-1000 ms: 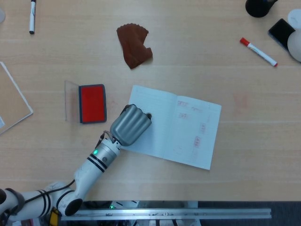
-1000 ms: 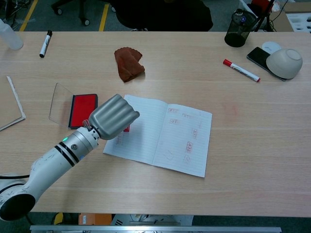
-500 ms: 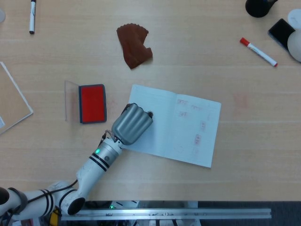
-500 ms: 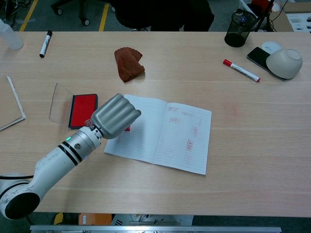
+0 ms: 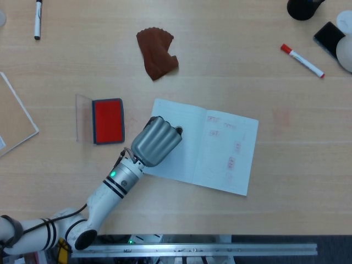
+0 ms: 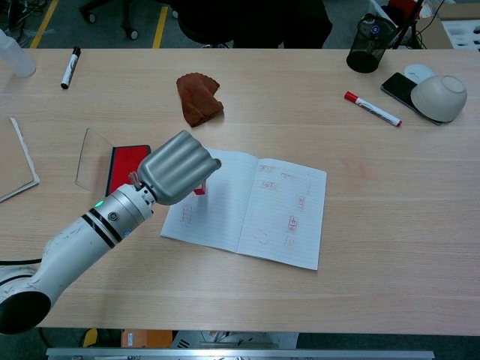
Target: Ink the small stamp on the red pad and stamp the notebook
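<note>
Here the left robot hand (image 6: pixel 178 168) hangs over the left page of the open notebook (image 6: pixel 247 208), fingers curled round the small stamp (image 6: pixel 199 190), of which only a red sliver shows below the knuckles in the chest view; the head view shows just a dark tip by the fingers. Whether the stamp face touches the paper cannot be told. The right robot hand is in neither view.

The step in hand looks like the stamping itself. To do it well, the stamp should likely meet the page squarely, face flat, pressed straight down and lifted straight off without a sideways slide, which would smear the mark. A faint red print (image 6: pixel 186 216) already lies on the left page nearer the robot, so a bare patch of the page is the better target.

The red pad (image 6: pixel 127 168) lies on the counter (image 6: pixel 390 225) just left of the notebook, its clear lid (image 6: pixel 94 159) folded open on the left side. The forearm passes just left of the notebook's near-left corner, so a careless drag could shift the book. The right page carries several prints; beyond it the counter is bare wood. The brown cloth (image 6: pixel 198 97) and the markers lie well apart.
</note>
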Motion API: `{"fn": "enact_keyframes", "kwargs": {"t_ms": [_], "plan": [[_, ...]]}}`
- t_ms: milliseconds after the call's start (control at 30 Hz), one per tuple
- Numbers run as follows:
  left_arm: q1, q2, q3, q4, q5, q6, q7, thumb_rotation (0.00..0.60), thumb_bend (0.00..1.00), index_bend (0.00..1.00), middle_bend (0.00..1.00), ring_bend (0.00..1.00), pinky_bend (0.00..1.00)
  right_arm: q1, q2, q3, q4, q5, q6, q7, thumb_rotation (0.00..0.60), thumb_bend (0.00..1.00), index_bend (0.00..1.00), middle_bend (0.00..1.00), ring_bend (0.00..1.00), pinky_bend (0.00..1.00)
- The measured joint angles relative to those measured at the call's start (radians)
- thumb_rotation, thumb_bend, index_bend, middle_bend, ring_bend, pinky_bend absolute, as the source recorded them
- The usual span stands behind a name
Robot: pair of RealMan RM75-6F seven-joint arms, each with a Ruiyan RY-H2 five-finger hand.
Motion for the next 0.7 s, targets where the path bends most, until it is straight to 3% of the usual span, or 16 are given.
{"fn": "enact_keyframes", "kwargs": {"t_ms": [700], "plan": [[-0.066, -0.049, -0.036, 0.094, -0.055, -0.072, 0.036, 0.6, 0.27, 0.57, 0.96, 0.98, 1.0, -0.003, 0.0, 0.005, 0.004, 0.012, -0.003, -0.002, 0.6, 0.3, 0.15, 0.28, 0.18, 0.22]]}}
